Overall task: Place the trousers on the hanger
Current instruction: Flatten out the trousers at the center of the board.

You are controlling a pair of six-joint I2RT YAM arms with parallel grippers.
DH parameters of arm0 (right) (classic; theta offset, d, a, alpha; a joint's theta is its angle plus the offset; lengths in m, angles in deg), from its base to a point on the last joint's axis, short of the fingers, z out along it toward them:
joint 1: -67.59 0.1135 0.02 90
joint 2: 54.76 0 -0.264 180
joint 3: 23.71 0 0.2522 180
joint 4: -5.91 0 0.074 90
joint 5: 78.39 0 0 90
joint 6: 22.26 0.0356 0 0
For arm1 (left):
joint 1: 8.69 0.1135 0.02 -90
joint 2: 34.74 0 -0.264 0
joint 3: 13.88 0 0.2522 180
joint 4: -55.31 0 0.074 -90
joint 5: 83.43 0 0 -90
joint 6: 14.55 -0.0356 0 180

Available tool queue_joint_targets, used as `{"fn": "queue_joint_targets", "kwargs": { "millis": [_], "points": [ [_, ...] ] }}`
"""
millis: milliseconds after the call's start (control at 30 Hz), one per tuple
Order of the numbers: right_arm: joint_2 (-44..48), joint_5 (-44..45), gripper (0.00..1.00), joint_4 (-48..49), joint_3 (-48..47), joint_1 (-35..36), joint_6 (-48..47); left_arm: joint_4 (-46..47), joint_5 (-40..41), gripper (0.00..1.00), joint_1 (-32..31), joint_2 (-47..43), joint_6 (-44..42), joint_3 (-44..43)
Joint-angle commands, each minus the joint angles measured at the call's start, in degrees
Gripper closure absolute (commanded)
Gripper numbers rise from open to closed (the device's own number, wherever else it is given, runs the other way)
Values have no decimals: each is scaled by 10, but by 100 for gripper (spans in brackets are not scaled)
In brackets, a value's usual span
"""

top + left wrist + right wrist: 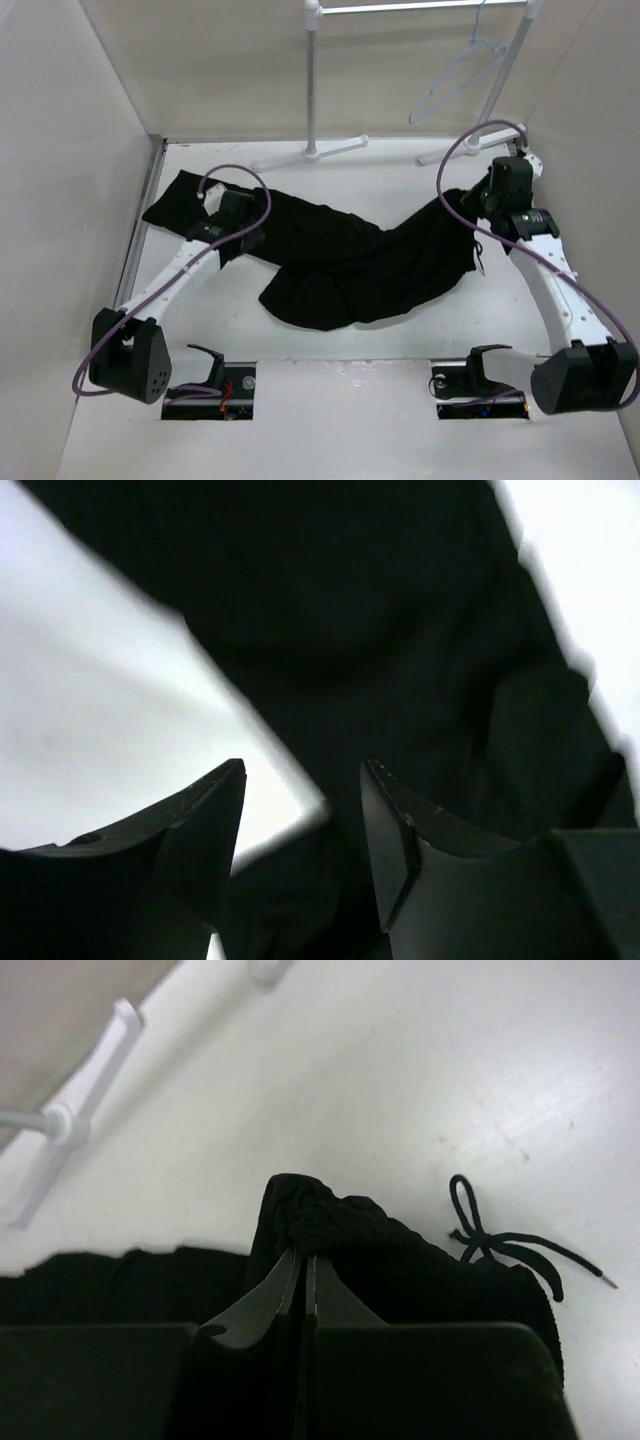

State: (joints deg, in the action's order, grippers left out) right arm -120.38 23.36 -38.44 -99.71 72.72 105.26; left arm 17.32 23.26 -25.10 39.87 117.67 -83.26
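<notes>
**A:** Where does everything sit?

**B:** The trousers (pixel 340 265) lie spread across the middle of the desk (pixel 390 180), a black band running from centre-left to the right. The hanger (pixel 441 84) hangs from the rack (pixel 313 80) at the upper right of the overhead view, well apart from them.

**A:** And the jaws?

**B:** The right jaws are pressed together on a bunched fold at the trousers' right end. The drawstring (pixel 472 1234) lies loose on the desk just beside them. The left jaws stand about half open over the left end, with black cloth below them, and they hold nothing.

**A:** Which step is that?

**B:** The pick-up, I judge: one end is gripped and the other is not yet.

**A:** What does the next move call for?

**B:** The left jaws need to come down and close on the cloth under them, so that both ends can lift together. Then the trousers must travel to the upper right and feed through the hanger's frame. The hanger hangs free, so it may swing.
</notes>
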Motion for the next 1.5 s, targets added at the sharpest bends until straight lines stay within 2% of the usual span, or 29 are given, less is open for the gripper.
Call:
{"fn": "queue_joint_targets", "kwargs": {
  "millis": [0,100,167,200,267,333,367,433,467,567,600,667,733,833,900,967,1033,1067,1100,1267,1367,1467],
  "points": [
    [-27,23,97,120,-62,-31,2,-20,-7,53,-37,-35,52,73],
    [-99,35,96,162,-89,-74,10,-42,-9,51,-74,-64,73,124],
    [-164,29,90,167,-108,-102,26,-42,-14,44,-90,-77,84,149],
    [-192,24,82,167,-117,-111,31,-39,-22,40,-97,-81,91,161],
    [-225,7,54,161,-132,-118,30,-28,-49,34,-112,-81,94,170],
    [-211,-11,41,159,-120,-115,20,-9,-75,31,-130,-74,93,174],
    [-193,-6,38,164,-99,-115,13,5,-88,31,-140,-69,93,176],
    [-145,16,37,165,-42,-106,14,34,-107,30,-157,-54,93,177],
    [-120,25,43,165,-11,-97,17,51,-116,30,-164,-41,93,177],
    [-58,56,78,144,71,-73,35,99,-140,31,-183,10,93,170],
    [-39,59,85,132,92,-65,46,111,-146,33,-189,27,93,167],
    [-6,57,87,119,130,-54,58,131,-153,37,-200,58,93,158],
    [24,54,84,115,162,-42,63,147,-161,41,-208,83,93,149],
    [59,57,64,112,200,-25,75,152,-156,42,-223,118,92,136],
    [67,59,56,113,215,-24,77,162,-160,42,-230,138,93,129],
    [65,56,50,113,221,-30,73,167,-167,54,-242,151,95,120],
    [57,54,45,118,220,-47,69,157,-159,83,-253,153,96,111],
    [48,53,45,122,217,-55,64,143,-150,92,-250,139,99,109],
    [38,53,44,126,212,-61,62,120,-137,95,-244,113,106,105],
    [-38,46,42,135,172,-108,55,-39,-32,96,-188,-108,99,46],
    [-82,37,42,133,156,-127,59,-148,18,96,-138,-196,97,12],
    [-110,35,43,136,157,-145,69,-214,40,96,-62,-260,94,8]
  ]
}}
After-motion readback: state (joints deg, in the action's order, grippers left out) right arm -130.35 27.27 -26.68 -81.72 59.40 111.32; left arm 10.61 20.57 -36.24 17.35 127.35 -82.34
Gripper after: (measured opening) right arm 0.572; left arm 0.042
